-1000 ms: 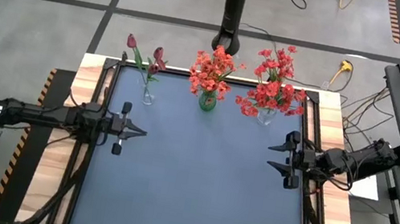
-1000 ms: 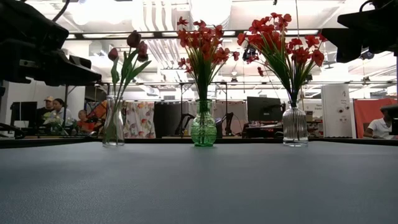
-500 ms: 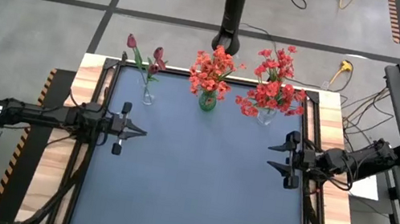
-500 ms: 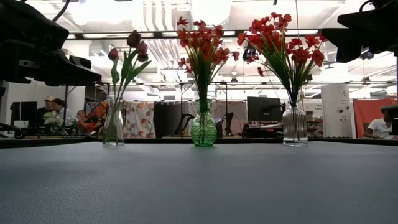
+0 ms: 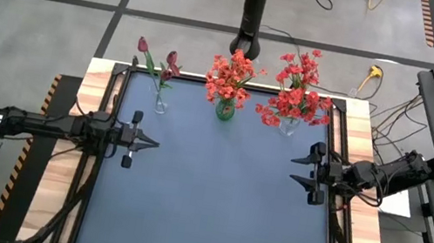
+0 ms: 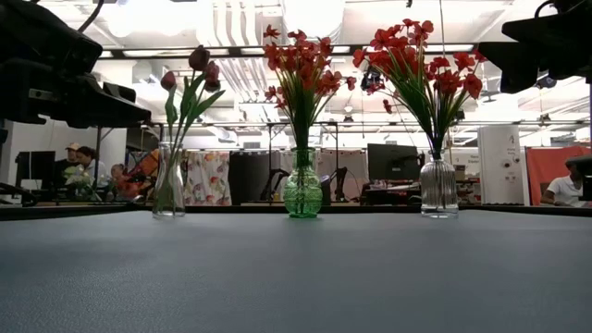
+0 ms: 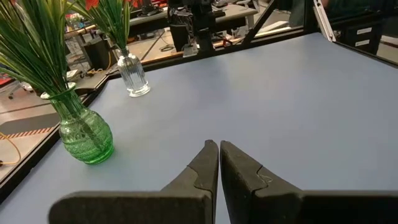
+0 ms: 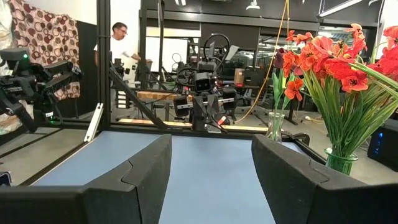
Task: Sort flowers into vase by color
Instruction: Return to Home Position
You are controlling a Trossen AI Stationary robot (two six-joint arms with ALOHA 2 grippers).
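Three vases stand along the far edge of the blue mat, each on its base. A small clear vase (image 5: 160, 105) on the left holds dark maroon tulip buds (image 6: 190, 79). A green glass vase (image 5: 225, 110) in the middle holds orange-red blooms (image 5: 229, 78). A clear vase (image 5: 288, 126) on the right holds red blooms (image 5: 296, 95). My left gripper (image 5: 151, 143) hovers shut over the mat's left side, its fingertips (image 7: 218, 149) together. My right gripper (image 5: 293, 171) waits open over the mat's right side, its fingers (image 8: 146, 168) partly apart.
The blue mat (image 5: 213, 200) stretches bare between the two grippers and toward the near edge. Black frame rails (image 5: 91, 189) run along both sides of the table. A dark post (image 5: 255, 9) rises behind the middle vase. People sit in the room beyond (image 6: 83, 166).
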